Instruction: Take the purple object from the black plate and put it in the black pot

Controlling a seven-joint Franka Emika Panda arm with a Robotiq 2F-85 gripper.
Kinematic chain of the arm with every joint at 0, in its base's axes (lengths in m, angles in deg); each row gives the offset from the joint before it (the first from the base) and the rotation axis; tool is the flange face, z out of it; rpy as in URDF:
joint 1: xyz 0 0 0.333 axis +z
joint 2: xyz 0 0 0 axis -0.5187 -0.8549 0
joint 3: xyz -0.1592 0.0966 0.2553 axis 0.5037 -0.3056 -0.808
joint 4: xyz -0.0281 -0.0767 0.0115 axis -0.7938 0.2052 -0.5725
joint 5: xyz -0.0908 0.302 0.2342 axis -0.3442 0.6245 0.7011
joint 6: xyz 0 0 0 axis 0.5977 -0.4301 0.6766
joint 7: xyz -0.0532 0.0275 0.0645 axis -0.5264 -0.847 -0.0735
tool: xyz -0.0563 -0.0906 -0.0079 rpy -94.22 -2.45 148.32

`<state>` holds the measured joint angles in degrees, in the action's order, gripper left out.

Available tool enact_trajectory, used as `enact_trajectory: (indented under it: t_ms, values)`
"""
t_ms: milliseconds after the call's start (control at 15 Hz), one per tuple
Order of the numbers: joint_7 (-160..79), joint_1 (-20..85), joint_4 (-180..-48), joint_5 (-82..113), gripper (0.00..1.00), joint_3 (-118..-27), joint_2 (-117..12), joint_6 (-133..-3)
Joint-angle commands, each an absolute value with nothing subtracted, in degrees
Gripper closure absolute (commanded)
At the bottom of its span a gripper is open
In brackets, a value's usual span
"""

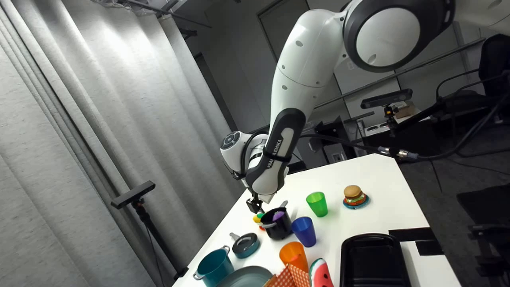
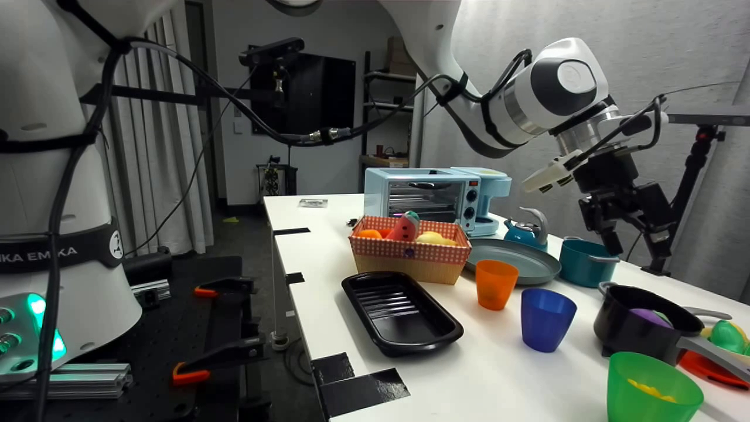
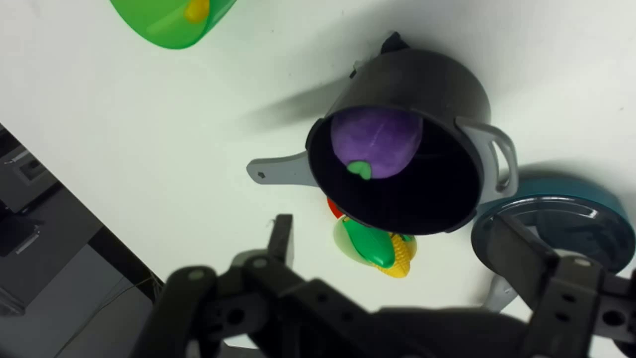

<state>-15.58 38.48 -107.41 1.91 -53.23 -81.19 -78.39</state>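
The rounded purple lump with a small green top [image 3: 375, 144] sits inside the small round black pot with grey handles [image 3: 422, 82], which stands upright on the white desk [image 2: 480, 375]. The black two-fingered tool [image 2: 636, 252] hangs above the desk near the pot, its fingers spread wide apart and holding nothing. Well apart from the pot, near the desk's edge, lies the black rectangular tray with a ribbed bottom [image 2: 404, 316]. In the wrist view, a yellow and green toy corn cob [image 3: 401, 263] lies just beside the pot, and a teal pan with a dark inside [image 3: 571, 189] is near it. A translucent blue cup [image 2: 545, 322] and a translucent green cup [image 2: 638, 407] stand near the pot too; the green cup holds a yellow piece [image 2: 650, 390]. In an exterior view, a red-and-white checked basket [image 2: 375, 264] stands beside a round flat grey-green dish [image 2: 533, 266]
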Motion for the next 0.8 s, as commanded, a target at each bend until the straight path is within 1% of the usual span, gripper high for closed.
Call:
enact_trajectory:
  t_ms: [0, 733]
  values:
    - [-16.3, 39.1, -117.9, 1.5, 0.0, -55.0, -73.3, -80.2]
    - [-14.7, 41.3, -141.1, -0.2, 0.0, -58.0, -57.4, -83.7]
